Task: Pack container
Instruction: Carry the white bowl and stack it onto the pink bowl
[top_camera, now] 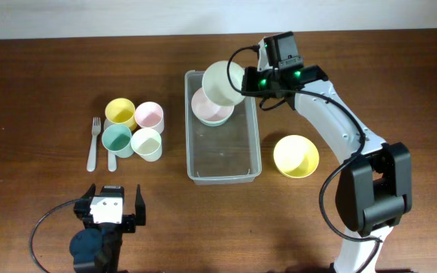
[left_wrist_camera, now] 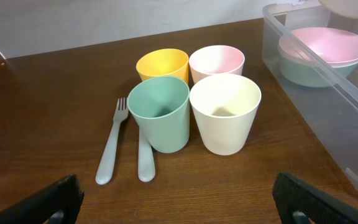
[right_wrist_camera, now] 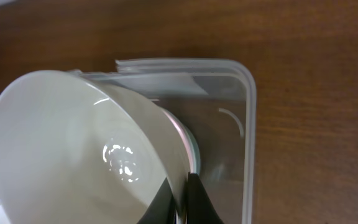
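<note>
Where the left end effector (top_camera: 114,205) sits at the near left of the tabletop (top_camera: 36,76), its fingers are seen spread apart with nothing between them. Ahead of it a pale fork (top_camera: 93,142) and a second utensil (top_camera: 112,161), its head hidden behind a cup, are laid side by side. Four cups are set in a tight square just beside them: a yellow cup (top_camera: 120,112), a pink cup (top_camera: 149,116), a teal cup (top_camera: 117,139) and a cream cup (top_camera: 146,143).

Just to their right the container (top_camera: 224,155) is found at the middle of the tabletop, its near half bare. At its far end a pink bowl (top_camera: 207,102) is nested in a green bowl (top_camera: 218,120). Above that stack a white bowl (top_camera: 224,82) is held tilted, its wall clamped at the rim by the right end effector (top_camera: 246,82), one finger inside and one outside. Farther right a yellow bowl (top_camera: 296,155) is seen alone on the wood.

The container is judged light. Its thin clear walls are likely to flex if squeezed, and its smooth base is likely to slide if knocked by a descending bowl. Were it to be shifted, the stiffer rim along a long side would be the place to grip, not the mid-wall. The bowls are taken to be hard, light and slick, so a rim pinch is thought adequate, though the bowl may be allowed to swing.
</note>
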{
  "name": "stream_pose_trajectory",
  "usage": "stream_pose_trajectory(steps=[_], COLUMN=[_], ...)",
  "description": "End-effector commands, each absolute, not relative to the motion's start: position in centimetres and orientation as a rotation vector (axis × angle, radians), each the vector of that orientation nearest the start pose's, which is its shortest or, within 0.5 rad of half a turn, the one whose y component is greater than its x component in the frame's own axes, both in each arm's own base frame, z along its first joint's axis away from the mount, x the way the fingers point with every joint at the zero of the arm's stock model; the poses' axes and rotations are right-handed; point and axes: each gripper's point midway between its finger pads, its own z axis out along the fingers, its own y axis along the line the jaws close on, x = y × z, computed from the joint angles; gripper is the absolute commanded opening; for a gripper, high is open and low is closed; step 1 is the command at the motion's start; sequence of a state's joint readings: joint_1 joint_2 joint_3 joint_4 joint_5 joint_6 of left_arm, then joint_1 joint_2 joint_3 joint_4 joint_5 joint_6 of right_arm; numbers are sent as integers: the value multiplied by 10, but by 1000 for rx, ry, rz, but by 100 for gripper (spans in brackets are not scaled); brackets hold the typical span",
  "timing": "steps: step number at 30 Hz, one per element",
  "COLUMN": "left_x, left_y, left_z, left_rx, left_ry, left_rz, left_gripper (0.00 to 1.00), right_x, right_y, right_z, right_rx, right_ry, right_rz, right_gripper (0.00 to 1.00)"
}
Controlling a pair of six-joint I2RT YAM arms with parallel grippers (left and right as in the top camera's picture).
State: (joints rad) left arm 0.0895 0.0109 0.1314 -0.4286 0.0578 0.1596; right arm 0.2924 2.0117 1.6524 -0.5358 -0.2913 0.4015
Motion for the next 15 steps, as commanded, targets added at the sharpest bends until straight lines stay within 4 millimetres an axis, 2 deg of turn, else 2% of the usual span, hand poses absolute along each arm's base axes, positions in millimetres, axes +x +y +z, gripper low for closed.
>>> stream_pose_trajectory(steps=[1, 5, 10, 13, 14, 15], left_x=[226, 226, 226, 226, 226, 226], left_y=[8, 8, 8, 8, 8, 8], left_z=[130, 130, 130, 130, 130, 130], left_rx=[101, 101, 101, 101, 101, 101], left_ry=[1875, 1875, 1875, 1875, 1875, 1875], left_rz=[96, 95, 96, 96, 96, 96], left_gripper=[100, 100, 100, 100, 100, 100], right_x=[496, 497, 500, 498, 496, 494], right_y=[220, 229, 229, 234, 241, 246], right_z=[147, 143, 118, 114, 119, 124], right_rx=[3, 17, 57, 25, -50, -104], right_ry=[2505, 2504, 2547, 2553, 2536, 2522], right_rz=[741, 748, 717, 741, 780, 808], right_gripper=[4, 4, 4, 4, 17, 24])
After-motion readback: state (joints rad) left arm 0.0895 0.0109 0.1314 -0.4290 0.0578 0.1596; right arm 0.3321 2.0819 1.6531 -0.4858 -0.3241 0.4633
